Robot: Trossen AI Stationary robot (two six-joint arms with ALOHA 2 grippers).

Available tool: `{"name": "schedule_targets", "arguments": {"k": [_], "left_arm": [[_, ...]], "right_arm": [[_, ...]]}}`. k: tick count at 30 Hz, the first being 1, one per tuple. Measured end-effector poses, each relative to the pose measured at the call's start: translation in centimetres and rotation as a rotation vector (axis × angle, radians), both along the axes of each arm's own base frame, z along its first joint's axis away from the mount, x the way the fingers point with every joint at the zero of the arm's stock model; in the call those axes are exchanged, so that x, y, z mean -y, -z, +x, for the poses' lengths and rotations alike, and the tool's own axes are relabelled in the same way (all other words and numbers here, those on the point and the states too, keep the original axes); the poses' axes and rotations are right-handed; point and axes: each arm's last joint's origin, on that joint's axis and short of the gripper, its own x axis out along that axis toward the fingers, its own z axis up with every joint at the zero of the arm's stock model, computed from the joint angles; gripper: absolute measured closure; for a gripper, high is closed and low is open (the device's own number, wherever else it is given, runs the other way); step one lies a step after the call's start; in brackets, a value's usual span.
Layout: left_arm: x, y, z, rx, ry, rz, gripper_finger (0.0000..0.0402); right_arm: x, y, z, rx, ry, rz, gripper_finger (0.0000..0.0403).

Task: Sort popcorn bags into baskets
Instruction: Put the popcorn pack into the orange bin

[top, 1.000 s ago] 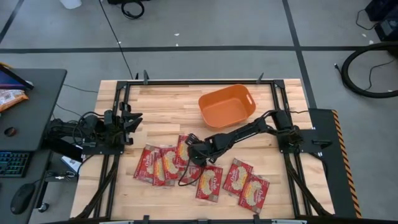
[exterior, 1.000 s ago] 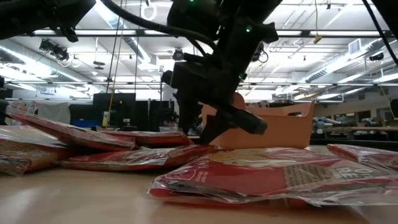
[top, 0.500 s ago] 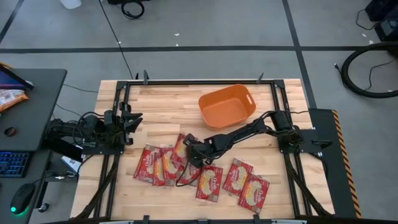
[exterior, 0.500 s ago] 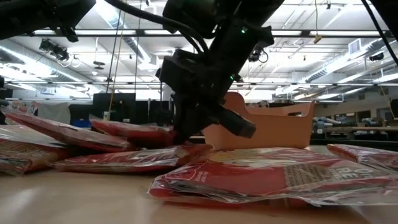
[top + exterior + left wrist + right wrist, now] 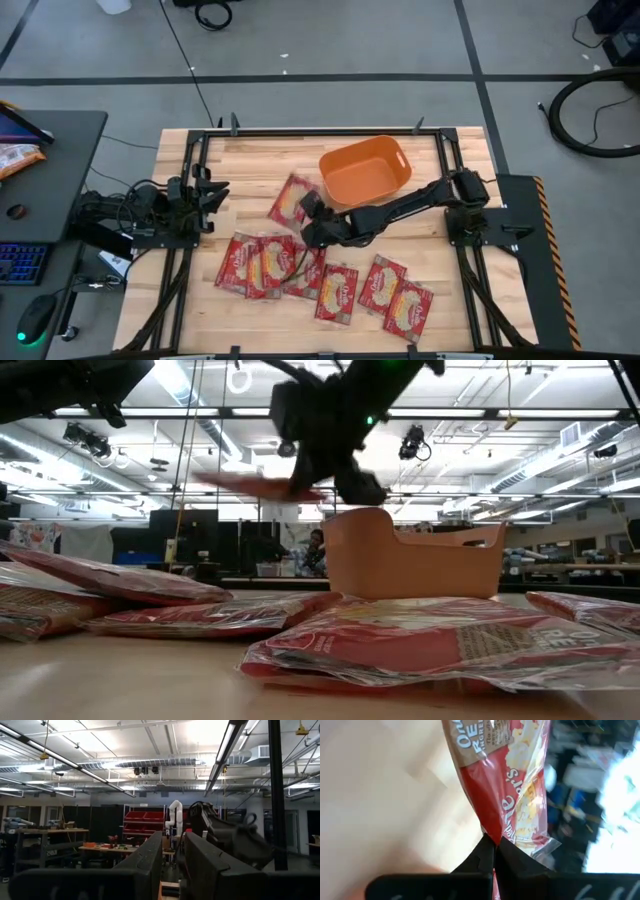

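Right gripper (image 5: 308,205) out over mid-table, just left of the orange tub (image 5: 366,172), fingers pinched together on the edge of one popcorn bag (image 5: 290,199). Bag lifted clear of the table (image 5: 260,160): in the low view, held flat and high (image 5: 258,484), above the tub's rim (image 5: 420,565). In the right wrist view, only a narrow strip of foil caught between the fingertips (image 5: 487,851), the rest of the bag (image 5: 507,775) hanging free beyond them.

Left gripper (image 5: 212,196) parked at the table's left edge, well apart from the work; fingers (image 5: 150,855) close side by side with a slim gap between, holding nothing.

Remaining bags (image 5: 325,283) spread in a loose overlapping row along the near side of the table. Tub appears empty so far.

Risks, judged from here:
- Thin edge grip. Slick foil, most of the bag's weight cantilevered out; likely to slide out on a fast swing toward the tub.
- Bag on the far side of the gripper from the tub. Trailing end liable to catch the near rim and fold or tip outside if carried across too low.
- Release too early: bag draped over the rim instead of dropping in.
- Arm link stretched well above the table, between the tub and the row of bags; a dip on the way could drag one.
- Tub light and unanchored by the look of it; a knock from the gripper could shove it.
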Motion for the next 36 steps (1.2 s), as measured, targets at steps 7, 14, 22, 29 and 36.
{"name": "schedule_targets", "arguments": {"k": [7, 14, 22, 29, 36], "left_arm": [[0.0, 0.0, 0.0, -0.002, 0.003, -0.005, 0.0315], [0.0, 0.1, 0.0, -0.006, 0.004, -0.005, 0.0315], [0.0, 0.1, 0.0, -0.008, 0.004, -0.007, 0.0315], [0.0, 0.1, 0.1, -0.006, 0.012, -0.021, 0.0315], [0.0, 0.1, 0.1, -0.006, 0.012, -0.020, 0.0315]], "right_arm": [[1.2, -3.0, -3.2, 0.102, 0.248, -0.011, 0.0396], [3.0, -3.5, -7.0, 0.131, 0.521, 0.166, 0.0395], [4.7, 0.9, -10.6, -0.007, 0.665, 0.187, 0.0395], [6.9, 3.9, -11.5, -0.094, 0.678, 0.250, 0.0389], [7.9, 4.0, -11.4, -0.119, 0.691, 0.284, 0.0314]]}}
